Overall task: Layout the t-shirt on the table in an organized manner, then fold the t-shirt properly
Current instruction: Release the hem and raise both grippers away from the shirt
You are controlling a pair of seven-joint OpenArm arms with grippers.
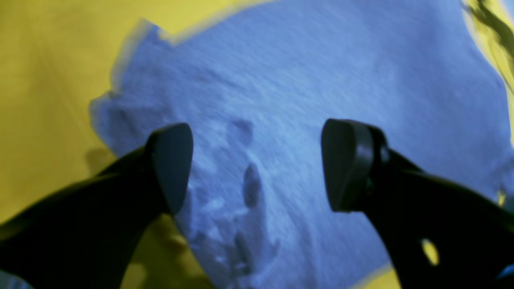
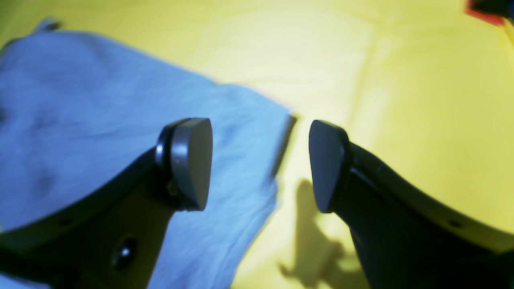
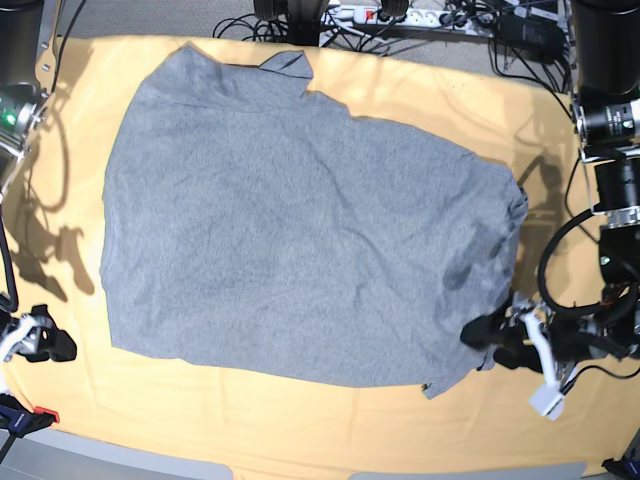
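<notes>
The heather-grey t-shirt (image 3: 300,220) lies spread out on the pale yellow-orange table (image 3: 300,425), plain side up; no lettering shows. My left gripper (image 3: 488,345) is open at the shirt's lower right corner. In the left wrist view the gripper (image 1: 257,160) hovers over the rumpled cloth (image 1: 301,80), with faint dark marks between its fingers. My right gripper (image 3: 50,345) is open and empty by the shirt's lower left corner. In the right wrist view the gripper (image 2: 259,160) straddles the shirt's edge (image 2: 80,100), one finger over cloth and one over bare table (image 2: 401,80).
Cables and a power strip (image 3: 380,15) run along the table's far edge. Arm columns stand at the right (image 3: 605,120) and far left (image 3: 15,100). A clamp (image 3: 20,415) sits at the front left corner. A red-edged object (image 2: 482,12) shows at the right wrist view's top corner.
</notes>
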